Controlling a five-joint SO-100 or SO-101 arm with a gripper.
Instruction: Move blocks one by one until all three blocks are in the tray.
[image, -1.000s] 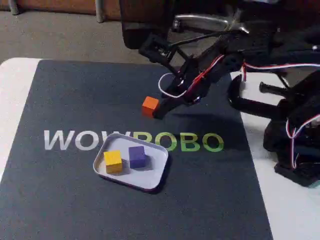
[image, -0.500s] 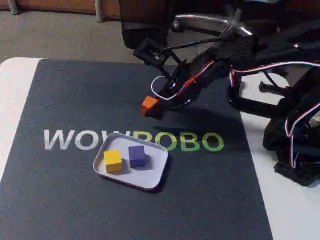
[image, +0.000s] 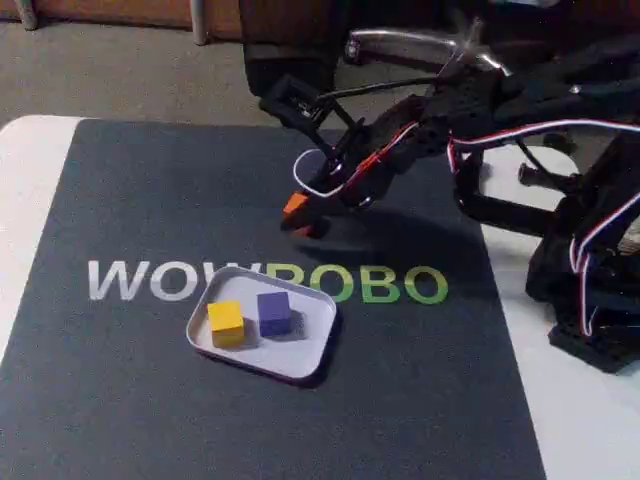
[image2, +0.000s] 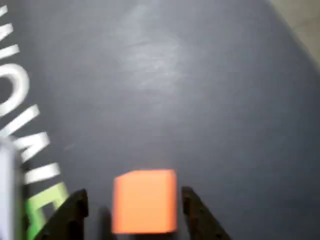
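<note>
The orange block (image: 294, 206) rests on the dark mat behind the tray, partly covered by my gripper (image: 301, 214). In the wrist view the orange block (image2: 145, 201) sits between the two black fingers of the gripper (image2: 134, 196), with a narrow gap on each side, so the gripper is open around it. The white tray (image: 308, 338) lies nearer the front of the mat. Inside it, the yellow block (image: 226, 323) and the purple block (image: 274, 312) stand side by side.
The dark mat (image: 140, 190) with WOWROBO lettering covers most of the white table (image: 25, 170). The arm's base and a black clamp (image: 590, 290) stand at the right edge. A chair base (image: 410, 45) stands behind the table.
The gripper has slid left over the orange block, from beside it to straddling it. The blocks in the tray have not moved.
</note>
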